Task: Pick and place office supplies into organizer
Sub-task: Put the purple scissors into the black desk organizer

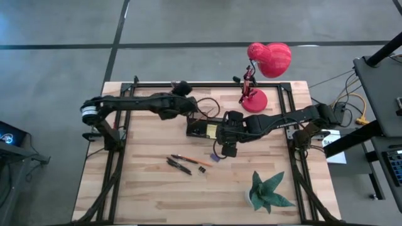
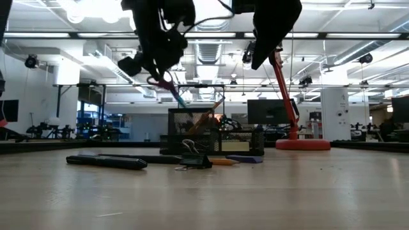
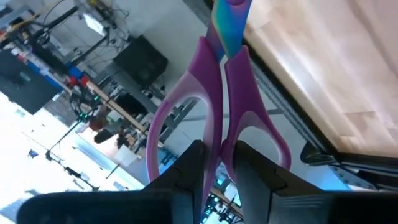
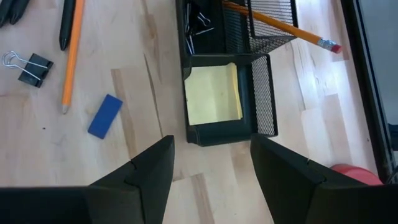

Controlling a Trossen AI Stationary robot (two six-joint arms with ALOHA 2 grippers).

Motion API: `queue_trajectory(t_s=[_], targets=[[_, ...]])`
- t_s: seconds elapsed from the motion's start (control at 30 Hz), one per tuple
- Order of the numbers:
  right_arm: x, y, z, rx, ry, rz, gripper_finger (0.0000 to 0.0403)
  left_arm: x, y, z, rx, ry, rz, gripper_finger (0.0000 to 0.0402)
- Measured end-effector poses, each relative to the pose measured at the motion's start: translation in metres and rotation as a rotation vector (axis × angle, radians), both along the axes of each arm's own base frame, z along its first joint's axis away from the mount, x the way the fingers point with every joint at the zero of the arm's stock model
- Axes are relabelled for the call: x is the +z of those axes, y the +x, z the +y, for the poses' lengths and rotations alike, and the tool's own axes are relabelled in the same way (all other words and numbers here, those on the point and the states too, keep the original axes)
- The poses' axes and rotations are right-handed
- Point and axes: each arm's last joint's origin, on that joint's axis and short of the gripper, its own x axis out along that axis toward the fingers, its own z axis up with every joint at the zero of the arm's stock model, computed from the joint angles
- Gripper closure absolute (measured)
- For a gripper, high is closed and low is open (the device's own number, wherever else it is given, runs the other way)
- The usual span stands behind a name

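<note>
**Scissors held in the air above the organizer**

The work surface is a light wooden table (image 1: 157,194) standing on a grey floor; in the low view a large room with ceiling lights and monitors is visible behind it. On the far side of the table stands a red desk lamp (image 1: 267,63), and near the front right corner stands a green paper plant (image 1: 267,191).

The left gripper (image 3: 221,162) is lifted above the table, close to the far left end of the organizer (image 1: 204,129). Its two dark fingers (image 3: 193,165) are pressed on the purple-handled scissors (image 3: 217,118), pinching them where the two handle loops meet. In the low view the scissors (image 2: 167,83) hang tilted under this gripper, with the blades pointing down toward the organizer (image 2: 214,137) but not touching it.

The right gripper (image 4: 211,165) hovers over the table just beside the near end of the organizer, and its fingers are spread wide with nothing between them. Below it, the yellow sticky-note pad (image 4: 213,93) lies in the end compartment of the black mesh organizer (image 4: 264,99). A pencil (image 4: 283,28) with a pink eraser leans out of the taller compartment, and small dark clips lie in the one beside it.

Still on the table, in front of the organizer, are three dark pens (image 1: 179,165), an orange pencil (image 4: 73,53), a black binder clip (image 4: 31,67) and a small blue eraser (image 4: 104,116).
</note>
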Motion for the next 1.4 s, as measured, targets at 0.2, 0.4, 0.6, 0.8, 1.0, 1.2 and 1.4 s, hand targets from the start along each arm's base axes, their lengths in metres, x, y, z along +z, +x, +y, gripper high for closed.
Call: queue_trajectory(t_s=[0.2, 0.4, 0.6, 0.8, 1.0, 1.2, 1.4], targets=[[0.000, 0.000, 0.000, 0.016, -0.006, 0.006, 0.0200, -0.013, 0.010, -0.009, -0.032, -0.006, 0.043, 0.0348], [0.000, 0.000, 0.000, 0.028, -0.011, 0.010, 0.0200, -0.009, 0.008, -0.010, -0.009, 0.039, 0.022, 0.0348], [0.000, 0.000, -0.002, 0.040, -0.018, 0.015, 0.0200, 0.006, -0.001, -0.009, 0.013, 0.089, -0.019, 0.0348], [0.000, 0.001, -0.005, 0.030, -0.018, 0.014, 0.0200, 0.013, -0.003, -0.019, -0.007, 0.115, -0.010, 0.0348], [0.000, 0.001, -0.005, 0.007, -0.009, 0.007, 0.0200, 0.014, -0.001, -0.040, -0.075, 0.116, -0.012, 0.0348], [0.000, 0.001, -0.006, -0.036, 0.000, -0.008, 0.0200, 0.012, 0.000, -0.054, -0.119, 0.112, -0.012, 0.0348], [0.000, 0.001, -0.006, -0.056, -0.009, -0.016, 0.0200, 0.010, 0.001, -0.055, -0.131, 0.075, -0.015, 0.0348]])
